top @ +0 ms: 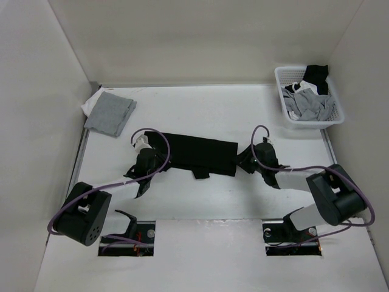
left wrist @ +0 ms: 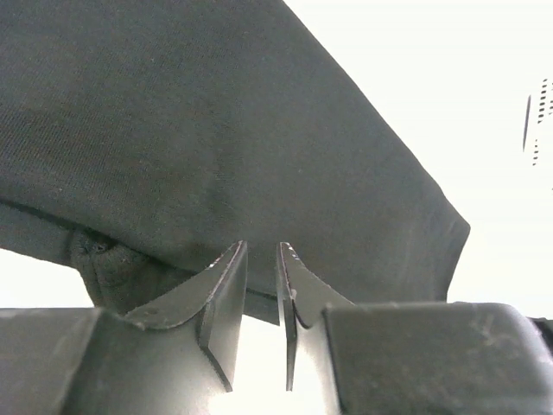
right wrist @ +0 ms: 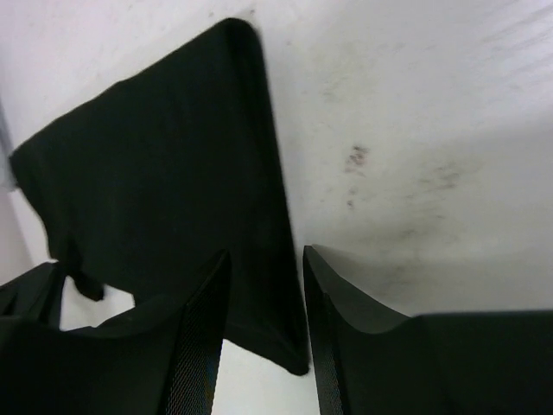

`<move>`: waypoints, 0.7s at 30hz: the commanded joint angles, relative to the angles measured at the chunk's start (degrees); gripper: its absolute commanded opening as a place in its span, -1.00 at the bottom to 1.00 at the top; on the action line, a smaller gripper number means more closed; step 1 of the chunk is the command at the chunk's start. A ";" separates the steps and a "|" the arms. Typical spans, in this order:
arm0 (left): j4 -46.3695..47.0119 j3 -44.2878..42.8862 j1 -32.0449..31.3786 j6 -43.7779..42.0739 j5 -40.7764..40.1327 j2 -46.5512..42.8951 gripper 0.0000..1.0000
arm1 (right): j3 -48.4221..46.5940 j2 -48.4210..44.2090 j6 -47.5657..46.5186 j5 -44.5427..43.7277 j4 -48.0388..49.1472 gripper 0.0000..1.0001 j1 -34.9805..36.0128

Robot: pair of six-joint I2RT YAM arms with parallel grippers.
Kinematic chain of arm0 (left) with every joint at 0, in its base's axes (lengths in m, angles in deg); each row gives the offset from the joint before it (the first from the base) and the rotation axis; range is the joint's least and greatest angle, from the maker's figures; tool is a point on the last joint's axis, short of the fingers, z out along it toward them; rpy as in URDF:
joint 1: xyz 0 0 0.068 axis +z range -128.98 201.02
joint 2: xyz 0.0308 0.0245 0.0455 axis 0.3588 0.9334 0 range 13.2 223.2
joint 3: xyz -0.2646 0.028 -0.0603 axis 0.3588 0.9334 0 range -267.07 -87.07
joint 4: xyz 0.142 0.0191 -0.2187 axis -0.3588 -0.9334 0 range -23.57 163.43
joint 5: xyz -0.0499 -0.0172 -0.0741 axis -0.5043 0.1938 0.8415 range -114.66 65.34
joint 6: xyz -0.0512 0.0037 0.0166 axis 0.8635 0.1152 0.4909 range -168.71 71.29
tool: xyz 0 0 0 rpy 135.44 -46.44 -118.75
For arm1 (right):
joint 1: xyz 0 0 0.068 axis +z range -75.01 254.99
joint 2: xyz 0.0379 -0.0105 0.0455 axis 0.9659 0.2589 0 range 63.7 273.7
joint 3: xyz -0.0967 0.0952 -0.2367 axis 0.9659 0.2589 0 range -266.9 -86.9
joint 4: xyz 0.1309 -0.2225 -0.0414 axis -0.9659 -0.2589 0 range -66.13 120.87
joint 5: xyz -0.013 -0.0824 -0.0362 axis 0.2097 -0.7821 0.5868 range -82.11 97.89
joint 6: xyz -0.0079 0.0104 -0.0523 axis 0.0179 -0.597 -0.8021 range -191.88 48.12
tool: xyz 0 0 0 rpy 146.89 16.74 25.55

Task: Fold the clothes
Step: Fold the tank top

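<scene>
Whether the left jaws grip the black garment point(top: 200, 155) is unclear.

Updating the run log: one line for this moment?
black garment laid flat | left pincer slightly open, at left end | right pincer open, at right end

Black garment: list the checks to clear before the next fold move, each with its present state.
1. The black garment lies spread on the table, no part over an edge: ok.
2. The left fingers sit at its left end: ok.
3. The left fingers grip fabric: cannot tell; a narrow gap shows between them.
4. The right fingers grip the right edge: not ok; they stand open at it.
5. Near hem tidy: not ok; a small flap juts out.
6. The grey cloth and the basket lie apart from the garment: ok.
</scene>
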 commanded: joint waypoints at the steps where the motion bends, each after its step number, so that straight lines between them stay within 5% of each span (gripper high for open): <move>1: 0.57 -0.69 0.00 -0.86 1.57 -1.03 -0.62 | 1.32 5.34 2.88 2.91 6.70 -0.13 0.34; 3: 0.66 -0.78 0.00 -0.60 2.01 -1.46 -0.62 | 1.23 7.55 4.02 4.32 9.77 -0.22 0.34; 9: -0.83 -1.40 -0.88 -0.34 2.36 -5.68 -0.62 | 2.28 6.26 6.84 3.01 12.60 -0.98 -1.42; 12: -2.41 -2.63 -2.98 -0.34 2.01 -6.91 -0.60 | 4.39 -2.87 5.44 -0.50 7.27 -1.00 -2.38; 21: -2.24 -5.70 -12.04 2.04 0.43 -6.39 -0.55 | -3.58 -31.71 -8.70 -13.86 -29.91 -1.00 -4.32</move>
